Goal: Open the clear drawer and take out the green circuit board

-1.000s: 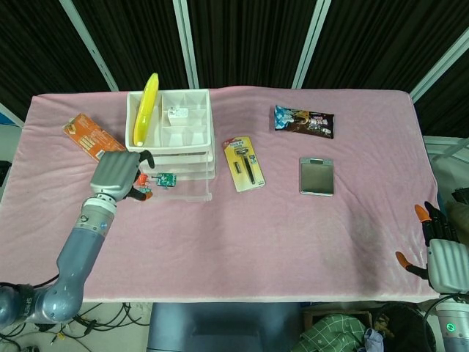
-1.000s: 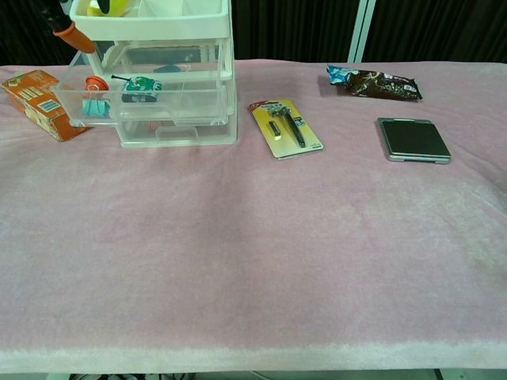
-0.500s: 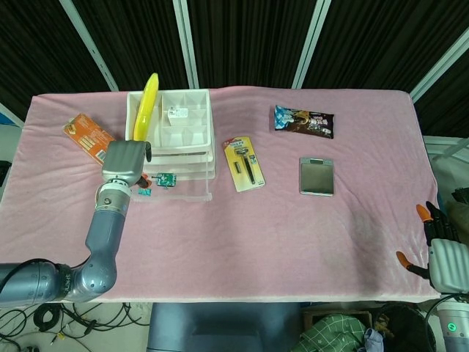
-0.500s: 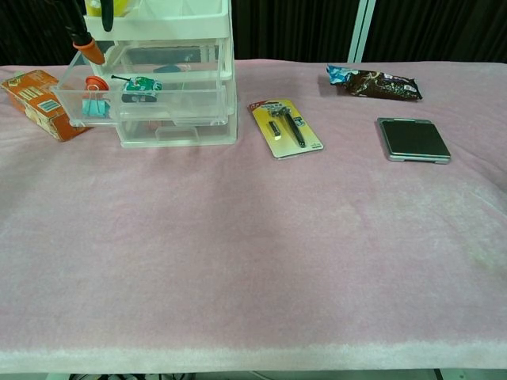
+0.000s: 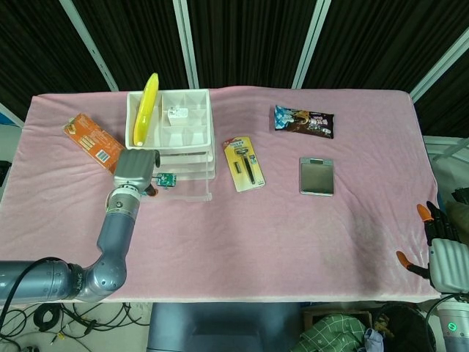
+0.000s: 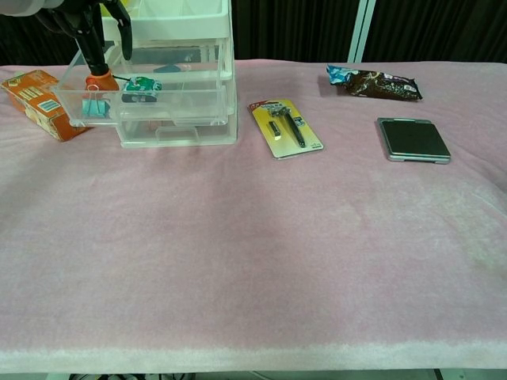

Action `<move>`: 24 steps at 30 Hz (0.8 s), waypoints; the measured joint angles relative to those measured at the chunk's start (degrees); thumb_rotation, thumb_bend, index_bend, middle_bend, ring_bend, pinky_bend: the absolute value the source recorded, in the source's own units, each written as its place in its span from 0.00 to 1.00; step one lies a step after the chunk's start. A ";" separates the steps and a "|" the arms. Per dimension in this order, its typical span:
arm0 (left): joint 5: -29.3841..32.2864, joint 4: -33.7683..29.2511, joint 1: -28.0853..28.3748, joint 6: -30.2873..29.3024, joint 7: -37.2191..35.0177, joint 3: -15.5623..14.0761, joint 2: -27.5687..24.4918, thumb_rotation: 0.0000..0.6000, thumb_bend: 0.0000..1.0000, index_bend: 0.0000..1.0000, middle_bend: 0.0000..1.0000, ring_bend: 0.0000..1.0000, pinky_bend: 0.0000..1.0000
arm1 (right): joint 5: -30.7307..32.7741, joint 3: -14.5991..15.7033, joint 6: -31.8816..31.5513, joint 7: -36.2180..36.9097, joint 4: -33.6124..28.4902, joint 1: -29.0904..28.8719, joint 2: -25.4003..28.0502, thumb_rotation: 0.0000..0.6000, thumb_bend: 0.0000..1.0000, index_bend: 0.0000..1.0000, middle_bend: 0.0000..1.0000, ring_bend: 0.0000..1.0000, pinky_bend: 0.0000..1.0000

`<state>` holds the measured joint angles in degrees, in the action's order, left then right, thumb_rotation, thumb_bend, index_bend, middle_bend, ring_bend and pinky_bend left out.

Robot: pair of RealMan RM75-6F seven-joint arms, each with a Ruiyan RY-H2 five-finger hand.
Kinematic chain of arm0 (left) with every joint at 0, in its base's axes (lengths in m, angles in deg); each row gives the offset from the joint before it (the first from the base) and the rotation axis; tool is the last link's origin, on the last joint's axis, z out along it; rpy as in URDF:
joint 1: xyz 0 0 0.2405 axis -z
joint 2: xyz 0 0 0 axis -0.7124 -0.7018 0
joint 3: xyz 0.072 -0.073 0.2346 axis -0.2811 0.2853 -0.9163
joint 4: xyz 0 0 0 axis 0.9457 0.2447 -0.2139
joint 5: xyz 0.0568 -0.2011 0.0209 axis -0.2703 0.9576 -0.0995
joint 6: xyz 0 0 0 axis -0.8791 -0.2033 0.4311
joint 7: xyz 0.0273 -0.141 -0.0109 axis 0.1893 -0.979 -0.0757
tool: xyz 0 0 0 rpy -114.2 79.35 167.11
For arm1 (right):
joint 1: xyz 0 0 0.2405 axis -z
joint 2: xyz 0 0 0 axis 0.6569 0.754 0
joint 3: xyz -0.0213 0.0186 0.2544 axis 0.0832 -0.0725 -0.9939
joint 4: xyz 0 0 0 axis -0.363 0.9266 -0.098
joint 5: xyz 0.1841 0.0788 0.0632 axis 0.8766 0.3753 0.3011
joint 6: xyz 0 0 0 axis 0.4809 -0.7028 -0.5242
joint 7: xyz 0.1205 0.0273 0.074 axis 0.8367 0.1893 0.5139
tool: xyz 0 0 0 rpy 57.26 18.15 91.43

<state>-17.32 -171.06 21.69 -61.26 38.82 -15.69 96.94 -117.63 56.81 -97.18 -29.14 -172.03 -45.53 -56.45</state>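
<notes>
The clear drawer (image 6: 158, 104) of the white organizer (image 5: 176, 132) stands pulled out toward me. The green circuit board (image 6: 141, 85) lies in the drawer; from the head view the board (image 5: 167, 180) shows just right of my left hand (image 5: 135, 170). This hand (image 6: 89, 24) hangs over the drawer's left end, fingers apart and pointing down. One orange fingertip (image 6: 99, 77) dips into the drawer, left of the board and apart from it. It holds nothing. My right hand (image 5: 440, 249) rests at the table's front right edge, fingers spread and empty.
A banana (image 5: 146, 110) lies on the organizer's top tray. An orange box (image 6: 36, 99) sits left of the drawers. A teal binder clip (image 6: 95, 104) is in the drawer's left end. A razor pack (image 6: 285, 127), snack bag (image 6: 376, 83) and grey device (image 6: 413, 139) lie to the right.
My left hand has moved right and down over the open drawer, and its fingertips now reach inside beside the board. The right hand has not moved.
</notes>
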 measured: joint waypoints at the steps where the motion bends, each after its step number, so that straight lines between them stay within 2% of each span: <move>1: 0.13 0.08 0.11 0.14 0.12 -0.01 0.22 1.00 0.15 0.41 1.00 1.00 1.00 | 0.02 -0.01 0.02 0.05 -0.01 0.00 0.01 1.00 0.13 0.00 0.00 0.00 0.12; 6: 1.03 1.02 0.74 0.51 0.63 0.21 1.19 1.00 0.18 0.41 1.00 1.00 1.00 | 0.05 -0.05 0.00 0.26 -0.01 0.02 0.06 1.00 0.13 0.00 0.00 0.00 0.12; 24: 5.57 5.44 2.91 1.67 3.66 0.91 4.17 1.00 0.18 0.39 1.00 1.00 1.00 | 0.37 -0.25 -0.07 0.48 0.03 0.07 0.13 1.00 0.13 0.00 0.00 0.00 0.12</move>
<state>-11.75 -165.61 24.59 -59.58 42.48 -14.78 101.11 -117.26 56.55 -97.25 -28.66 -172.00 -45.46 -56.33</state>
